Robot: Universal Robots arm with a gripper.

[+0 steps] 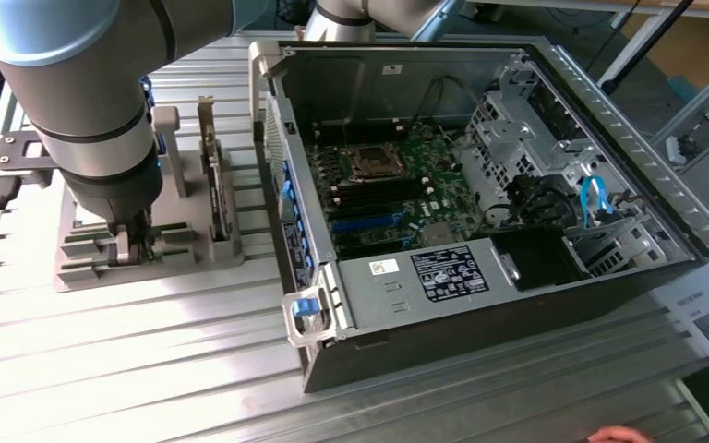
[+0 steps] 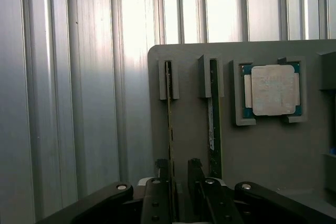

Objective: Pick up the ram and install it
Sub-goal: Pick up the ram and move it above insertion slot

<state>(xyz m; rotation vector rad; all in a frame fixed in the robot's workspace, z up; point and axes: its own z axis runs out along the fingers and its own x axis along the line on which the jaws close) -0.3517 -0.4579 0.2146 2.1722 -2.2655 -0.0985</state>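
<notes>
Ram [image 2: 169, 108] on edge in grey holder [image 1: 84, 269], left of ext. view; gripper [image 2: 178, 167] over it, fingers spread, straddling stick w/ gap.

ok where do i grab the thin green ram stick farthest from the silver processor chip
Probably take the thin green ram stick by its upper edge, coming straight down, the gripper closing across its flat faces. It stands on edge in the grey slotted holder, so only that edge is free.

End effector [image 2: 178, 165] is covering one end of the ram [image 2: 169, 124], and the arm [image 1: 84, 101] is blocking part of the holder [image 1: 192, 263].
</notes>
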